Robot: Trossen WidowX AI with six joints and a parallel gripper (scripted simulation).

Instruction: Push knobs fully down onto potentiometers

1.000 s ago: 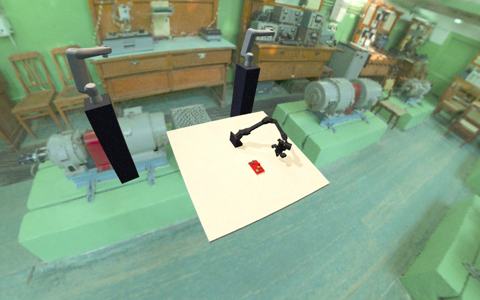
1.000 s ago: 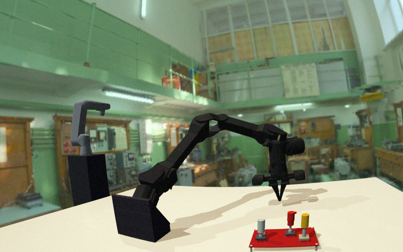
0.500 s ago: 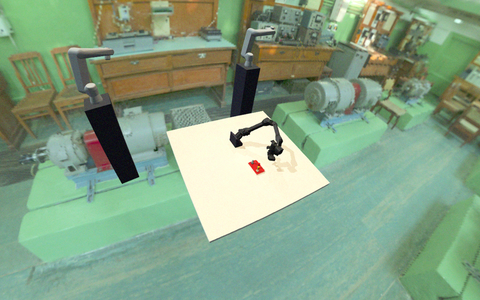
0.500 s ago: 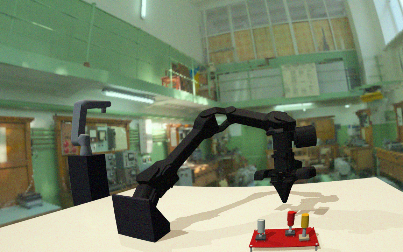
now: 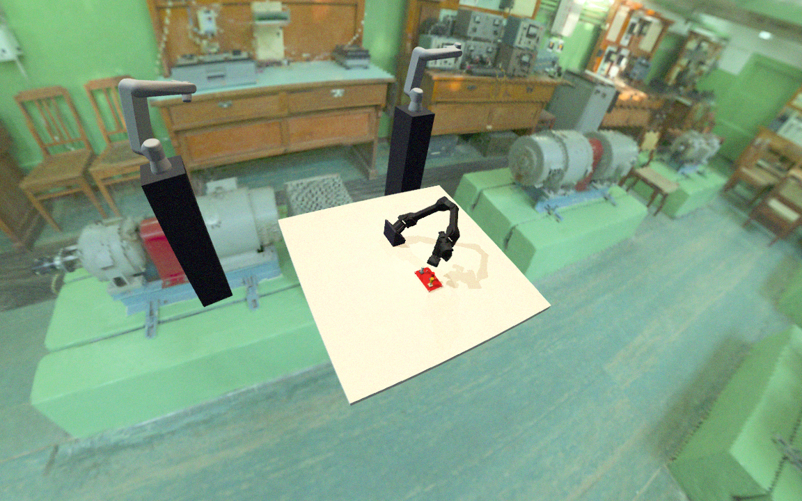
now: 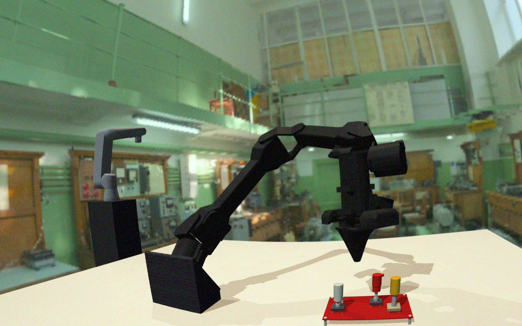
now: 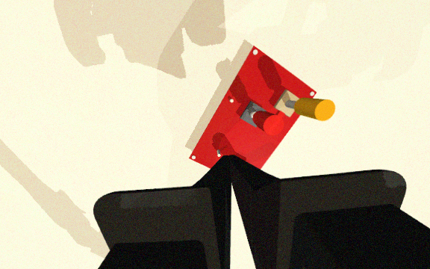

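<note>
Exterior view shows our gripper fully closed and empty, hanging above the red board near the table's middle, so we judge the approach underway; next, lower onto the red knob.

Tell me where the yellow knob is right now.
In the exterior view the yellow knob stands at the right end of the red board, just right of the red knob; the shut gripper hangs above, left of both knobs.
</note>
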